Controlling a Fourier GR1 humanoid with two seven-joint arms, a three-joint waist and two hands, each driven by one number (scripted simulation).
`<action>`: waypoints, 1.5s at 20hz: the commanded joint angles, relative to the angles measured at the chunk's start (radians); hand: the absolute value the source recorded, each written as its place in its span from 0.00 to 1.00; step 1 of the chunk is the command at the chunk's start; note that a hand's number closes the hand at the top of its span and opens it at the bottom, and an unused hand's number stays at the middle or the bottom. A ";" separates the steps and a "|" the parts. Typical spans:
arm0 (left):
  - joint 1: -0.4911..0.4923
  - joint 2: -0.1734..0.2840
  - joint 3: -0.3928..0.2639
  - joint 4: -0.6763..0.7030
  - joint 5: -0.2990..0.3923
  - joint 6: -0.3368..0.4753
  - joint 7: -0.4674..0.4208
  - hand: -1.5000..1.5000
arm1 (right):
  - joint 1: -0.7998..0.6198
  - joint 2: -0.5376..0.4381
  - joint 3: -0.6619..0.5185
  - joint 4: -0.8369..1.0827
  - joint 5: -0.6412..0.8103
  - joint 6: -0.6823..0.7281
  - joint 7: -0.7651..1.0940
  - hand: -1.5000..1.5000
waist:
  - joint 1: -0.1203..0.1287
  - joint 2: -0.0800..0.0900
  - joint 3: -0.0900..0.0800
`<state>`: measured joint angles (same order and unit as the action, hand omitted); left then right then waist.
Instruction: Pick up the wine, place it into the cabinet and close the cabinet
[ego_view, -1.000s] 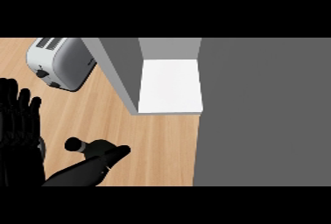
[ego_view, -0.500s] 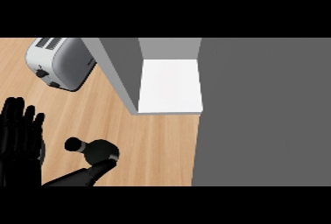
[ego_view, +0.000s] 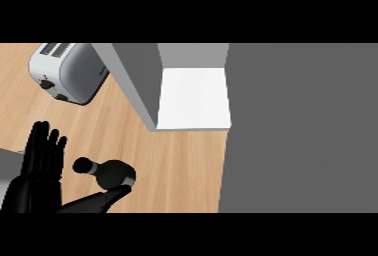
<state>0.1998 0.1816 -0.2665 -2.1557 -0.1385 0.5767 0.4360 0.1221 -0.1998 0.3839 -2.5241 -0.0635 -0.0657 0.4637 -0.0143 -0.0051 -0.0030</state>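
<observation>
The wine (ego_view: 111, 171) stood on the wooden counter (ego_view: 177, 165) near the view's lower left, seen from almost straight above as a dark round body with its neck and cap pointing left toward the left hand. It sat below and to the left of the cabinet (ego_view: 193, 97), well apart from it and outside it.

The left hand's thumb came in from the lower edge and met the bottle at its lower right side. The dark thumb reached up against the bottle's body, but hand and bottle were both black and merged there, so whether the thumb curled round the bottle or only touched it could not be told.

The left hand (ego_view: 38, 167) showed at the left edge, open, its fingers straight and pointing up the view, resting just left of the bottle's cap without touching it.

The cabinet stood open, its white floor showing between a grey side wall on the left and a broad grey panel (ego_view: 299, 127) filling the view's right side. Nothing lay on that white floor.

A silver toaster (ego_view: 70, 72) lay at the upper left of the counter, close beside the cabinet's left wall.
</observation>
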 joint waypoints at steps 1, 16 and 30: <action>0.039 -0.029 0.007 0.100 0.052 -0.015 -0.124 0.00 | 0.061 -0.050 -0.053 -0.281 -0.067 0.002 0.114 0.00 | -0.003 0.000 0.001; 0.013 -0.027 0.255 0.494 0.323 -0.228 -0.450 0.00 | 0.106 -0.053 -0.021 -0.239 -0.063 0.002 0.022 0.00 | -0.004 0.002 0.002; 0.020 -0.091 0.231 0.729 0.327 -0.338 -0.666 0.00 | 0.140 -0.069 0.035 -0.281 -0.027 -0.007 0.053 0.00 | -0.002 -0.001 0.003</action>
<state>0.1879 0.0935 -0.0391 -1.4525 0.1775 0.2707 -0.1870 0.1575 -0.2362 0.4048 -2.5287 -0.0566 -0.0767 0.4305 -0.0175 -0.0041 -0.0011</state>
